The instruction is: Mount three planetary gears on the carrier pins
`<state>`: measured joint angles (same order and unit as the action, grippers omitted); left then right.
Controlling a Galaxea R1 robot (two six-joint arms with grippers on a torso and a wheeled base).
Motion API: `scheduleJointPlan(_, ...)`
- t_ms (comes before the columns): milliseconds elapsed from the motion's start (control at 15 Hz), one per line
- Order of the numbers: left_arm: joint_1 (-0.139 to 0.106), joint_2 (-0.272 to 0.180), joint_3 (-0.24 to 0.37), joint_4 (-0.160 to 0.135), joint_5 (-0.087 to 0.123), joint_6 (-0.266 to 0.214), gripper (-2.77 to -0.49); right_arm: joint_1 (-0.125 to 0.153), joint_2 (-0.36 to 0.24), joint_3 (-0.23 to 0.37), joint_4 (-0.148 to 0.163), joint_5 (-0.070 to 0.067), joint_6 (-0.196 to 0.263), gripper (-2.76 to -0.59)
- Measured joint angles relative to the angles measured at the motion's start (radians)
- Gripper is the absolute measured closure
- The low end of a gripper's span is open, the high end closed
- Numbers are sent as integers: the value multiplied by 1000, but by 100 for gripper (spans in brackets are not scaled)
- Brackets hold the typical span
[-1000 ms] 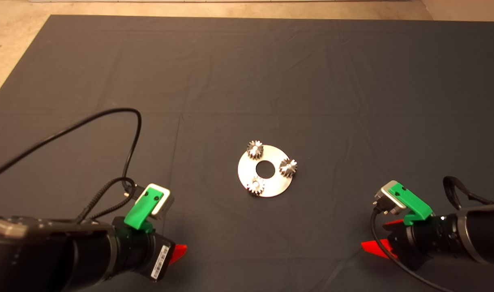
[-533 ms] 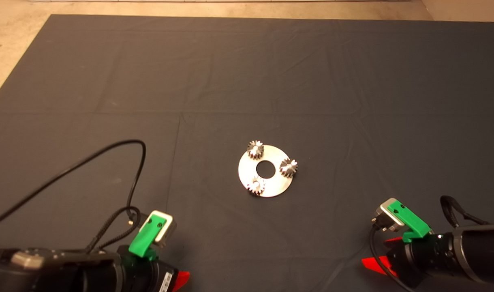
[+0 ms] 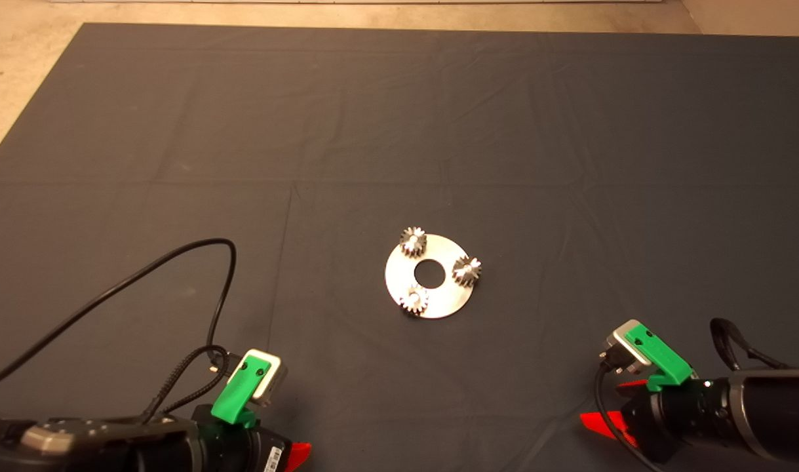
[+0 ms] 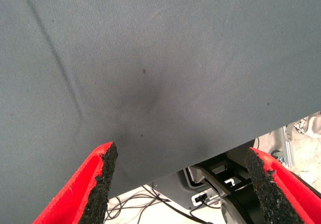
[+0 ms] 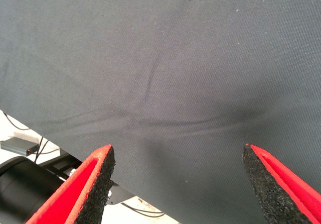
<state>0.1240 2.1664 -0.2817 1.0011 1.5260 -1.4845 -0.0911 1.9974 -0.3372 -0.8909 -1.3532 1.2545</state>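
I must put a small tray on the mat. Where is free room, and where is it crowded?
Bare mat lies beyond the carrier plate and on both its sides. The near corners hold the left gripper and right gripper.

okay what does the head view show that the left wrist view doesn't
Only the head view shows the round metal plate mid-mat with the three planetary gears on it, plus the right gripper low at the right edge. Only the left wrist view shows the left gripper with its fingers spread, and cables and equipment on the floor past the mat's edge. Both show the dark mat.
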Motion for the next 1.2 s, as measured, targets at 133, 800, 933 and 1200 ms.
scheduleJointPlan(133, 0, 0, 0, 5, 0, -3, -178, 0, 0, 0, -1, 0, 0, -189)
scheduleJointPlan(800, 6, 6, 0, 14, 0, -12, -178, 0, -6, 0, -12, 0, 0, -189)
scheduleJointPlan(933, 5, 6, 0, 14, 0, -12, -178, -11, -6, 0, -17, 0, 0, -189)
scheduleJointPlan(1200, 5, 0, 0, 17, 0, -14, -178, -39, -5, 0, -26, 0, 0, -189)
